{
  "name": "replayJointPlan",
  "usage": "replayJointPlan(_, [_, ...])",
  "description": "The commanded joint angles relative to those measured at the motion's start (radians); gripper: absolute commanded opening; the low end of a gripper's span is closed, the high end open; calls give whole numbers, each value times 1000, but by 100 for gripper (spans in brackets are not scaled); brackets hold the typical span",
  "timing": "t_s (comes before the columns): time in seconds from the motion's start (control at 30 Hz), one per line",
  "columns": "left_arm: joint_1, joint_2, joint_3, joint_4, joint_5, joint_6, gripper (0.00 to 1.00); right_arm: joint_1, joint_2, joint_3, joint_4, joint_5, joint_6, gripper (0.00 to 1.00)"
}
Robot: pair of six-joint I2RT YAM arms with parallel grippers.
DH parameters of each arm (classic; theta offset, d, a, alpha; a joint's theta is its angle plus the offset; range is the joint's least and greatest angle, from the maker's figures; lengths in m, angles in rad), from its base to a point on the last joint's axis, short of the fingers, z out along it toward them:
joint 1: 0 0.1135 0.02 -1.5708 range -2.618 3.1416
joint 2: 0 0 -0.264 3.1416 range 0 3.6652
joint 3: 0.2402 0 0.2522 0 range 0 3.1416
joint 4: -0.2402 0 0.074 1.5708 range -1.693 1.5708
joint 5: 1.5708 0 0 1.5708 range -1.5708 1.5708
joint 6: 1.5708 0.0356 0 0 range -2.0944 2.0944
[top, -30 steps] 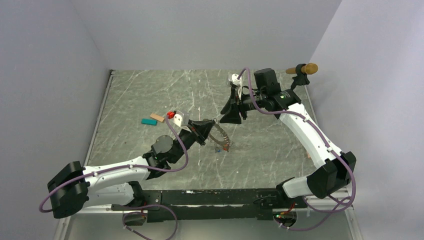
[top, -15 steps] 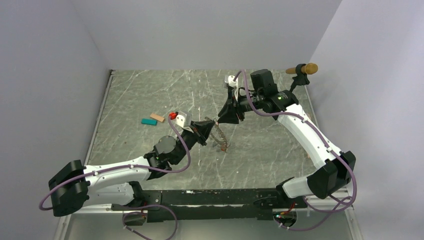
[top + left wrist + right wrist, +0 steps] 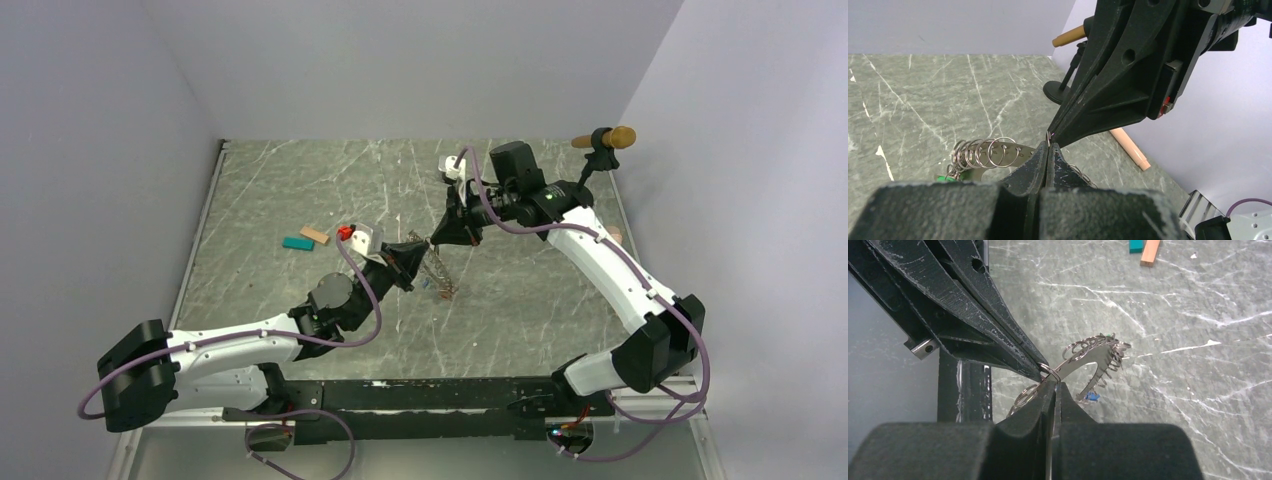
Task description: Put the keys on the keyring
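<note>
The keyring (image 3: 437,272) is a curved grey metal band with holes and several split rings. It hangs above the table between my two grippers. My left gripper (image 3: 414,249) is shut on a small ring at the band's upper end (image 3: 1048,146). My right gripper (image 3: 436,238) is shut on the same end from the opposite side (image 3: 1053,382), tip to tip with the left fingers (image 3: 973,315). A blue key (image 3: 1091,396) and a green key (image 3: 1107,335) dangle from the band (image 3: 1088,357). A green head shows in the left wrist view (image 3: 943,177). Other keys are too small to tell.
A teal block (image 3: 298,243) and a tan block (image 3: 315,236) lie left of the grippers. A black round-based stand (image 3: 600,152) with a wooden tip is at the back right. A tan peg (image 3: 1129,147) lies by the right wall. Walls close in three sides.
My right gripper has closed beside the left gripper's tips. The keyring has shifted slightly left and hangs straighter.
</note>
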Motion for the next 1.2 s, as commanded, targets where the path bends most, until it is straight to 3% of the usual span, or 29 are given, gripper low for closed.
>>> replayJointPlan(0.0, [-9, -23, 42, 81, -26, 12, 0, 6, -8, 22, -3, 30, -21, 1])
replayJointPlan(0.83, [-6, -37, -69, 349, -51, -82, 0, 15, -32, -29, -44, -73, -136, 1])
replayJointPlan(1.17, [-6, -13, -51, 324, -8, -48, 0, 11, -50, -32, -30, -57, -125, 0])
